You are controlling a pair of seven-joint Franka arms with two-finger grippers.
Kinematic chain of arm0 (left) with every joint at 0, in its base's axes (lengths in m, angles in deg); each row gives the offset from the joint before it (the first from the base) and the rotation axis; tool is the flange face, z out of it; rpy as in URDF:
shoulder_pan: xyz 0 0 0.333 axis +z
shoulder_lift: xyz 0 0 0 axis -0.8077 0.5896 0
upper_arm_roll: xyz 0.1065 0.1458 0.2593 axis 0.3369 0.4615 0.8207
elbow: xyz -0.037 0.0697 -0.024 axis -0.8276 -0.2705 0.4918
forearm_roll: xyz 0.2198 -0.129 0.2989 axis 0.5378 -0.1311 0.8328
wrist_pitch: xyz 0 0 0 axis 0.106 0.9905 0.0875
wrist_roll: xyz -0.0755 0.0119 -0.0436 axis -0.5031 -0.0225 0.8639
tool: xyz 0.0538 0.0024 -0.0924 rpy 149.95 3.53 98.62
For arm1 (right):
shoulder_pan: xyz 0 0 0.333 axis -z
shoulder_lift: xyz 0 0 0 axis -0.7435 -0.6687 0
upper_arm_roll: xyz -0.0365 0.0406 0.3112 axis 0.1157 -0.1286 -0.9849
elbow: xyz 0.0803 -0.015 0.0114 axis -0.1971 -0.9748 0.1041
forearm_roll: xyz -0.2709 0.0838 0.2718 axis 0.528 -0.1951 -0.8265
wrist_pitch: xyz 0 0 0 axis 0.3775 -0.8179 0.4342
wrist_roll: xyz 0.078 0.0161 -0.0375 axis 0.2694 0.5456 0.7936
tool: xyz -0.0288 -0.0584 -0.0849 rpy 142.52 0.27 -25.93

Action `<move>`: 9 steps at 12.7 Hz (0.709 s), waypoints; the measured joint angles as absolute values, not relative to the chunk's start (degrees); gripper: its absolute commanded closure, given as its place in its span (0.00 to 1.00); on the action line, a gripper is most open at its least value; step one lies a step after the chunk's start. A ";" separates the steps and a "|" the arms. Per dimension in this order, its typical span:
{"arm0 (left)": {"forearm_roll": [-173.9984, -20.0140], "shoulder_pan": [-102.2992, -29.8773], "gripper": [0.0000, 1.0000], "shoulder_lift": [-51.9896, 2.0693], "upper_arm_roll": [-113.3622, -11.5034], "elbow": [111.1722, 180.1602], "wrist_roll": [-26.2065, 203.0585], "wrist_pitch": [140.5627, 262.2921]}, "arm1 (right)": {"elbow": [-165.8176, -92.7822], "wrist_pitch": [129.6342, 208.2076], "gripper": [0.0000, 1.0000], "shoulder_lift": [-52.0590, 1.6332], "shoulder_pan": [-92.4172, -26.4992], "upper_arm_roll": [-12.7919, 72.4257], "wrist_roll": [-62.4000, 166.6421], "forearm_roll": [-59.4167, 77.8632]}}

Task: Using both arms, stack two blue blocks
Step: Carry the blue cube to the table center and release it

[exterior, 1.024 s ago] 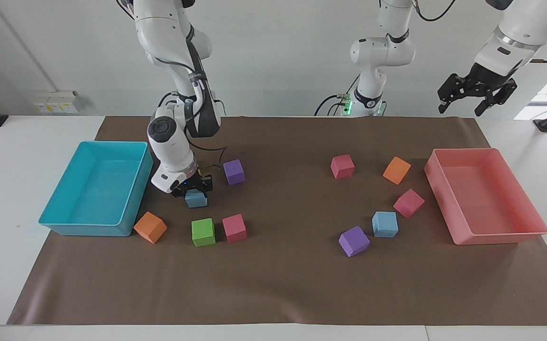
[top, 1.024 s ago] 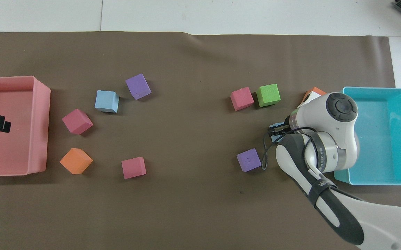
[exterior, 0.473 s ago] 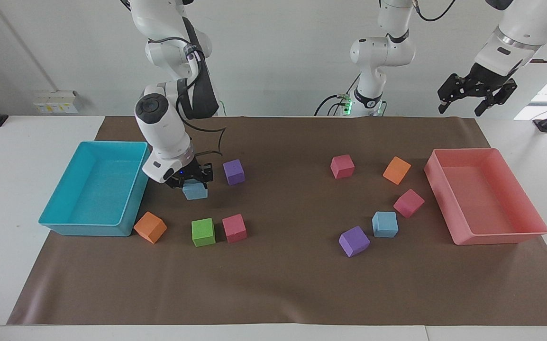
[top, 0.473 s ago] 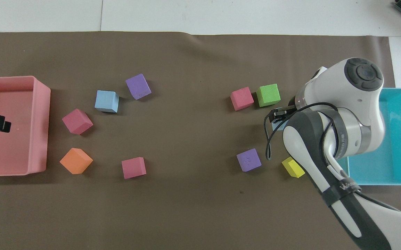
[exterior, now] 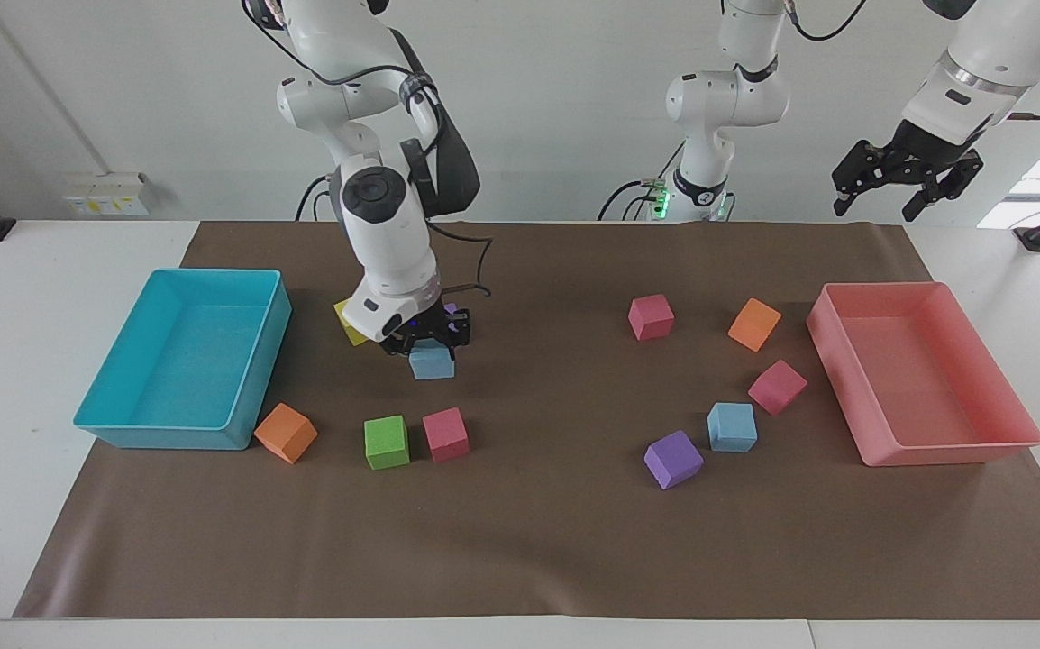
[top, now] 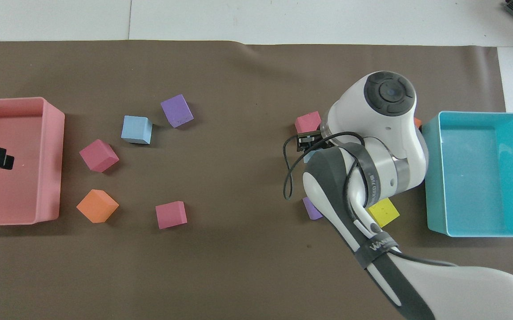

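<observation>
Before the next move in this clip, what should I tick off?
1. Right end effector shut on held block: ok.
2. Grip centred on it: cannot tell.
3. Target block top bare: ok.
4. Purple cube and pink cube apart from target block: ok.
5. Left end effector waits, open, over pink tray, off the path: ok.

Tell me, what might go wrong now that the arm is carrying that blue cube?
The right gripper pinches only the top of the small sky-blue foam cube, so it might slip out. The matching blue foam cube sits tight between a purple foam cube and a pink foam cube; stacking there could knock them.
</observation>
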State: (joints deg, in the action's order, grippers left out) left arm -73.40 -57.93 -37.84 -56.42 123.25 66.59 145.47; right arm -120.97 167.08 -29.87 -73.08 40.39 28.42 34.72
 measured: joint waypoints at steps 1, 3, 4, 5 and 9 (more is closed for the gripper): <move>-73.40 -57.93 0.00 -37.84 -56.42 123.25 66.59 145.47 | -118.62 168.07 1.00 -32.99 -75.18 40.39 25.53 34.72; -73.40 -57.93 0.00 -37.84 -56.42 123.25 66.58 145.47 | -115.68 172.12 1.00 -38.43 -78.70 40.38 20.02 34.73; -73.40 -57.93 0.00 -37.84 -56.42 123.25 66.58 145.47 | -114.61 173.47 1.00 -40.52 -80.10 40.40 18.29 34.74; -73.40 -57.93 0.00 -37.84 -56.42 123.25 66.58 145.47 | -113.85 173.90 1.00 -41.89 -81.29 40.42 17.17 34.74; -73.40 -57.93 0.00 -37.84 -56.45 123.25 66.59 145.47 | -112.98 173.87 1.00 -42.67 -83.83 40.44 15.64 34.69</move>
State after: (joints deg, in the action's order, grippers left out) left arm -73.40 -57.93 -37.84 -56.45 123.25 66.59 145.47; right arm -112.98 173.87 -42.67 -83.83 40.44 15.64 34.69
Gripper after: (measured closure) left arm 0.000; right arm 0.401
